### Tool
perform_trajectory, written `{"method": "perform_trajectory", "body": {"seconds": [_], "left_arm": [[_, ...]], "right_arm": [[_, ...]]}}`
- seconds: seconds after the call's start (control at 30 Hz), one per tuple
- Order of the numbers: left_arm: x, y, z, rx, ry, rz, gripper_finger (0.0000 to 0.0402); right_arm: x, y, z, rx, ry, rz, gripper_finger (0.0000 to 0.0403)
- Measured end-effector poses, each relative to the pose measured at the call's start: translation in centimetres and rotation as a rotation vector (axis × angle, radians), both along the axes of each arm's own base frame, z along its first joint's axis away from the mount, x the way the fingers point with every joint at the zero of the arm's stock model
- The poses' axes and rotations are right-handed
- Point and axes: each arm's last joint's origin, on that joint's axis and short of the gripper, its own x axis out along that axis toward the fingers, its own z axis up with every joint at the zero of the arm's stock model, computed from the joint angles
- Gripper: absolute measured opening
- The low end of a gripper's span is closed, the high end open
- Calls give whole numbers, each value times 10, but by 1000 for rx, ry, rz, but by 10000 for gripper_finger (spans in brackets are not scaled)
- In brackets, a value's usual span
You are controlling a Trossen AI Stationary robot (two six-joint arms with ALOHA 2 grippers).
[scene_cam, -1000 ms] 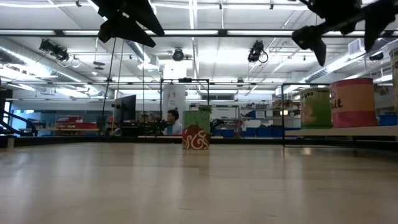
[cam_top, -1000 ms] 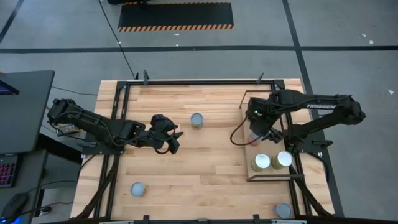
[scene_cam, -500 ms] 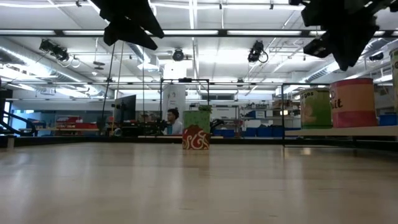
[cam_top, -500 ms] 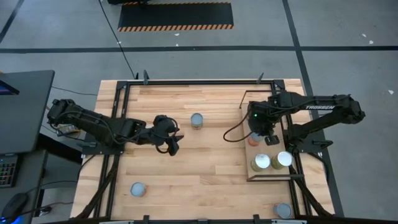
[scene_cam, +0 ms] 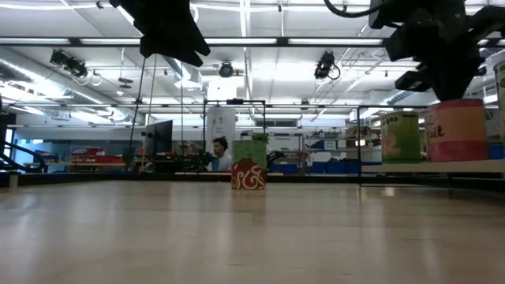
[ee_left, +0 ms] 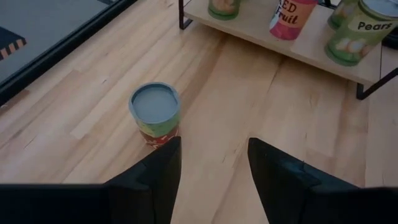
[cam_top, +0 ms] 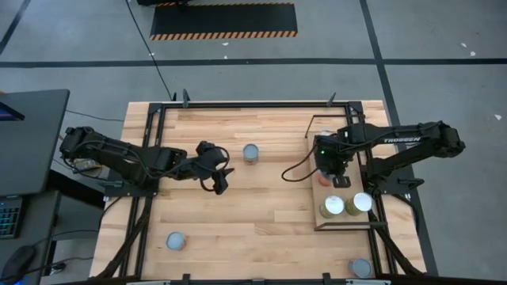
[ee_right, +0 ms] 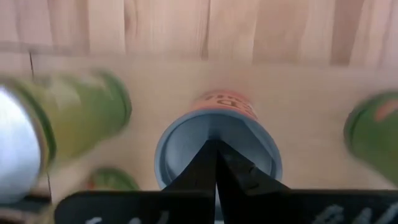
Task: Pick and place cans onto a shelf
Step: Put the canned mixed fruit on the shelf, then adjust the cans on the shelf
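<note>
An orange-labelled can with a blue-grey top stands upright on the shelf at the table's right. My right gripper hangs shut straight over its top. Two more cans stand on the shelf's near end. Out on the table a can with a green and red label stands upright on its base. My left gripper is open, just short of that can and above the table, with nothing between its fingers. My right gripper points down over the middle of the orange can's top with its fingers shut together. I cannot tell whether the fingertips touch the top. The can stands upright on the shelf.
Loose cans stand near the table's front left and front right. A black metal frame runs around the tabletop. Bare wood lies between the middle can and the shelf.
My right gripper has shut its fingers above the orange can, which has stayed upright on the shelf, and has come down a little over it. My left gripper has stayed near the can at the table's middle.
</note>
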Motion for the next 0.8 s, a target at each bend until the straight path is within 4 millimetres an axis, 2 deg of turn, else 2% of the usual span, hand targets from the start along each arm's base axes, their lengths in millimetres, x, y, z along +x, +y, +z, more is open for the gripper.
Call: {"method": "perform_trajectory", "body": {"seconds": [0.27,0.47,0.67,0.8], "left_arm": [[0,0,0,0,0,0,192],[0,0,0,0,-1,1,192],[0,0,0,-3,-2,2,192],[0,0,0,-2,-2,2,192]], "right_arm": [[-20,-3,0,-132,207,177,5],[-22,-5,0,-199,233,310,5],[-26,-6,0,-229,281,319,4],[-26,-5,17,-206,273,287,4]]}}
